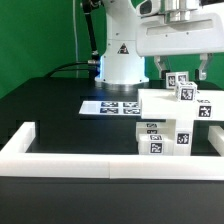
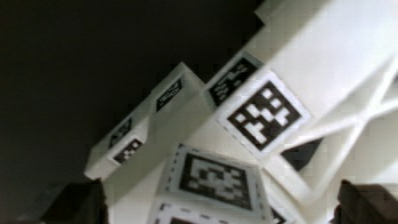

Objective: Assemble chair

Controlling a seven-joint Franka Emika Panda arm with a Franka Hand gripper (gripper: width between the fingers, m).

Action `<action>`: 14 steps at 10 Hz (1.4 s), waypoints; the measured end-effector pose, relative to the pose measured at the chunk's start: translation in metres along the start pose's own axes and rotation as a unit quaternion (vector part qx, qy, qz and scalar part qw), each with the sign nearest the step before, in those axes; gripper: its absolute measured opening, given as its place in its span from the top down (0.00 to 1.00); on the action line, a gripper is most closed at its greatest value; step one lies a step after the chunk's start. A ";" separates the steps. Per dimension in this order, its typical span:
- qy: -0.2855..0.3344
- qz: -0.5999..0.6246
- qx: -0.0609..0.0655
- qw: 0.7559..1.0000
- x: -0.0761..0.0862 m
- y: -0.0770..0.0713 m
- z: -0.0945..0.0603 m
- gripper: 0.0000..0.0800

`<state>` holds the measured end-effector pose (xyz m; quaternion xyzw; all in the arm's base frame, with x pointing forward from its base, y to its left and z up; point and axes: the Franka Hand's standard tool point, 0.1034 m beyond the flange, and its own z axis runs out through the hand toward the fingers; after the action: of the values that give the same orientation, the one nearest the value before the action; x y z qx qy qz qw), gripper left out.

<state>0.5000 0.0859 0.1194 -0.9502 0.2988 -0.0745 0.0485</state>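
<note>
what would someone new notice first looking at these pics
First, the stack of white tagged chair parts at the exterior view's right, behind the low white barrier wall. The claw hangs right over its top, and the wrist view fills with those tags. The marker board lies flat beside the robot base.

green backdrop (image 1: 40,30), black table (image 1: 50,110)

low white barrier wall (image 1: 60,152) and marker board (image 1: 110,106) on black table (image 1: 50,110)
</note>
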 end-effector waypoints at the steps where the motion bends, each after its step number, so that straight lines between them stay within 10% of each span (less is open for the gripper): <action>1: 0.004 -0.037 0.001 0.999 -0.002 -0.002 0.000 0.19; 13: 0.009 -0.394 -0.008 0.919 0.003 0.002 0.000 0.19; 14: 0.009 -0.393 -0.008 0.920 0.003 0.002 0.000 0.35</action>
<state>0.5014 0.0819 0.1195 -0.9908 -0.0971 -0.0942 0.0051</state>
